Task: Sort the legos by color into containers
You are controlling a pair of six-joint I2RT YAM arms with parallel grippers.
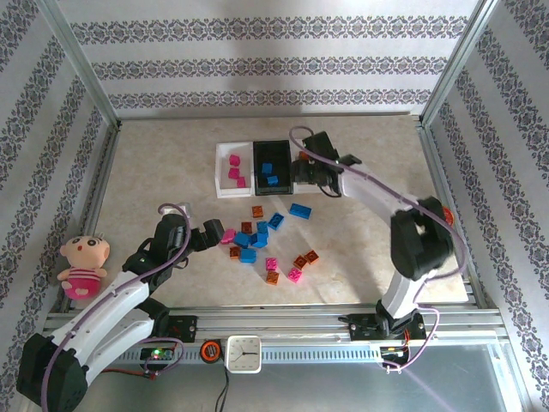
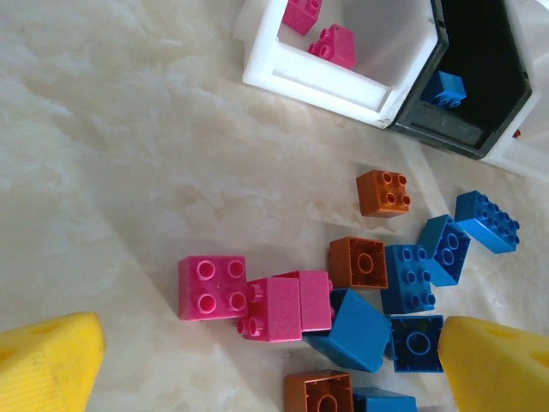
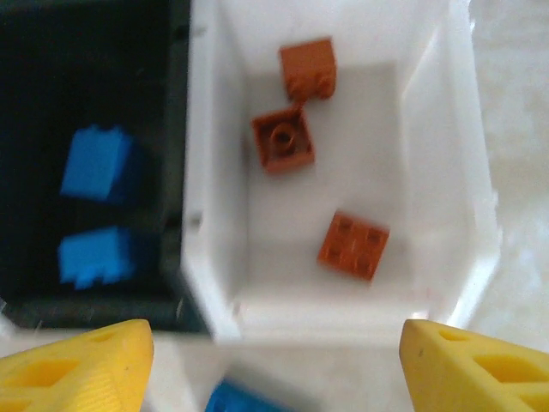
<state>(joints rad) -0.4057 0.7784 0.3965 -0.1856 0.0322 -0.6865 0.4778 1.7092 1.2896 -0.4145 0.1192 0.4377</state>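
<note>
Three joined containers stand mid-table: a white bin (image 1: 232, 182) holding pink legos (image 1: 235, 172), a black bin (image 1: 273, 151) with blue ones (image 1: 268, 168), and a white bin (image 3: 210, 172) with three orange bricks (image 3: 353, 245). My right gripper (image 3: 274, 369) hovers open over this last bin, nothing between its fingers. Loose legos (image 1: 253, 236) lie scattered in front. My left gripper (image 2: 274, 369) is wide open low over the pile, with three pink bricks (image 2: 212, 287) just ahead of it, plus blue (image 2: 360, 330) and orange (image 2: 358, 262) ones.
A plush doll (image 1: 82, 266) sits at the left near edge. A white clock (image 1: 244, 352) and a red-orange disc (image 1: 208, 351) rest on the front rail. Metal frame posts and patterned walls enclose the table.
</note>
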